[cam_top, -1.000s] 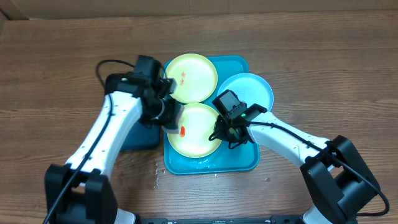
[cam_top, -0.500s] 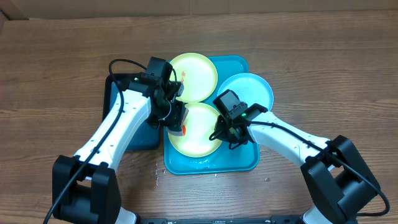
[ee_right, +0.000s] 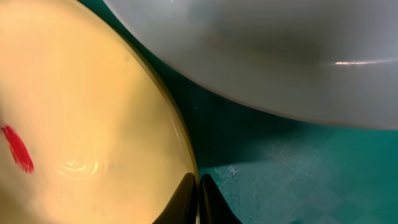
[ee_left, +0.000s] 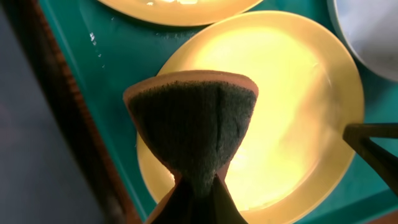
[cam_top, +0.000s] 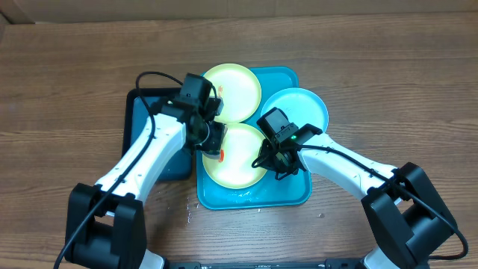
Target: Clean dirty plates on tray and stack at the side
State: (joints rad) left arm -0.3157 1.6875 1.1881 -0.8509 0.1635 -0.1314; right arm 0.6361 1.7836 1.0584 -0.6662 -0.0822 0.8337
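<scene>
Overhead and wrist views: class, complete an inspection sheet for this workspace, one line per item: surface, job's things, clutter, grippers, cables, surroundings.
Surface: wooden table, a few pale specks by the teal tray's near left corner.
Job's things: teal tray holds near yellow plate with a red smear, far yellow plate, and blue plate overhanging its right rim.
Clutter: dark tray left of the teal one.
Grippers: left gripper shut on a sponge above the near yellow plate; right gripper shut, tips at that plate's right rim.
Cables: black cable loops off the left arm.
Surroundings: cardboard beyond the far edge.
</scene>
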